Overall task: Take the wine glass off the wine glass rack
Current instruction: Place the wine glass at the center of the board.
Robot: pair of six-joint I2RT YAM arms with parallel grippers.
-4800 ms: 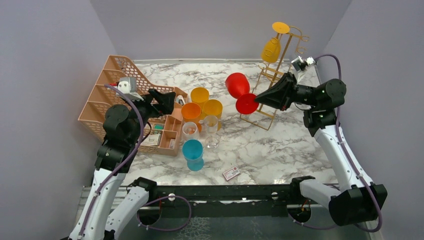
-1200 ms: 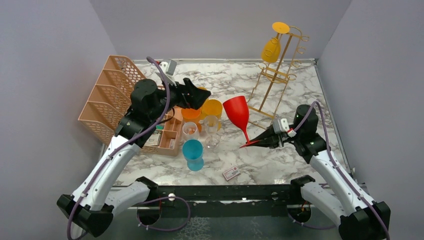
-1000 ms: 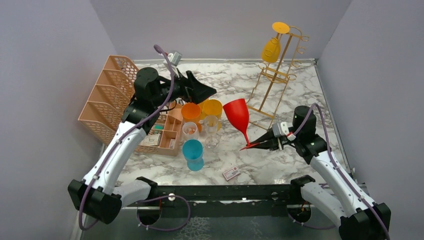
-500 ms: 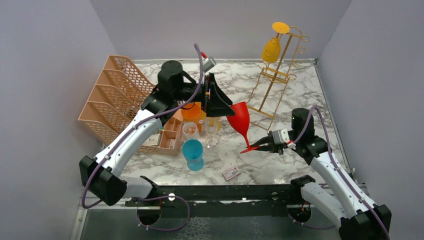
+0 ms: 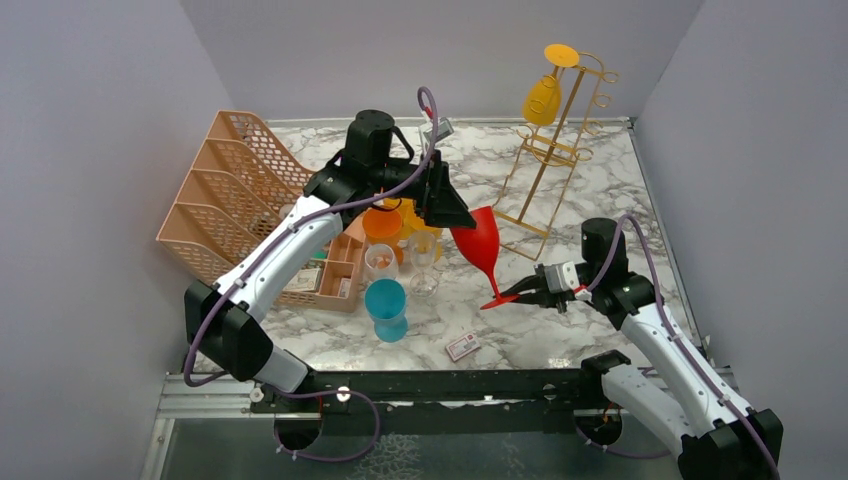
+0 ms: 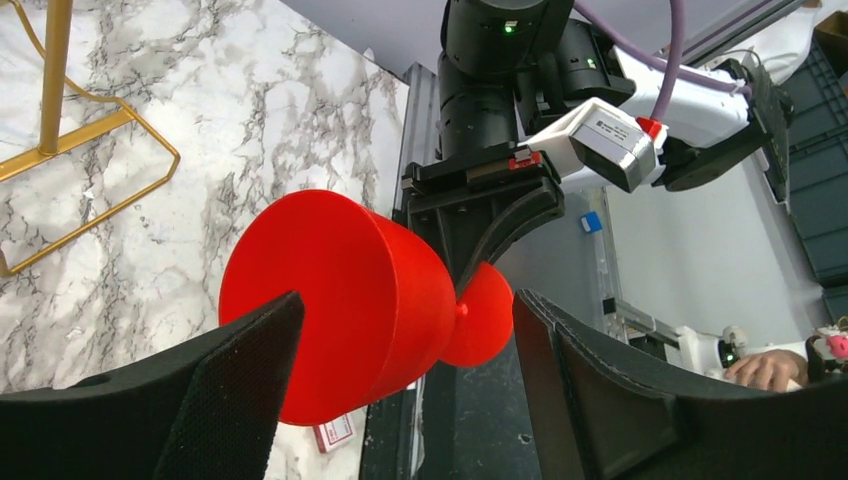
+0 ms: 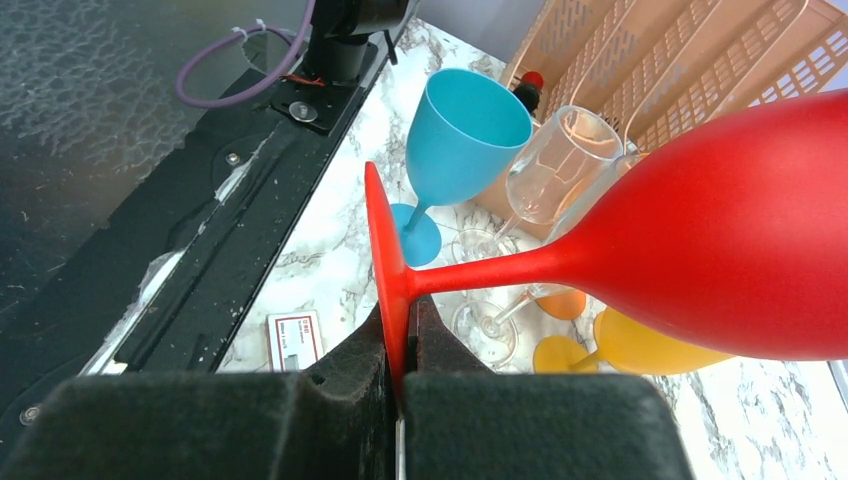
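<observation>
Marble table (image 5: 600, 335) is carrying everything, and the gold wine glass rack (image 5: 549, 152) is standing toward its far right corner, with a yellow glass (image 5: 542, 98) hanging near the top. The red wine glass (image 5: 482, 240) is hanging in the air in front of the rack's base, clear of the wire, so I'd say it is already off. The right tool (image 5: 520, 295) is pinching the rim of the glass's round foot edge-on, at the end farther from the rack. From there the stem is slanting up and back, with the bowl at the upper end. The left tool (image 6: 405, 305) is spreading wide, one finger each side of that bowl; whether they are touching it I cannot tell. A handover seems to be coming, with the left tool closing crosswise to the stem. The glass is looking opaque, matte and smooth, probably plastic.
</observation>
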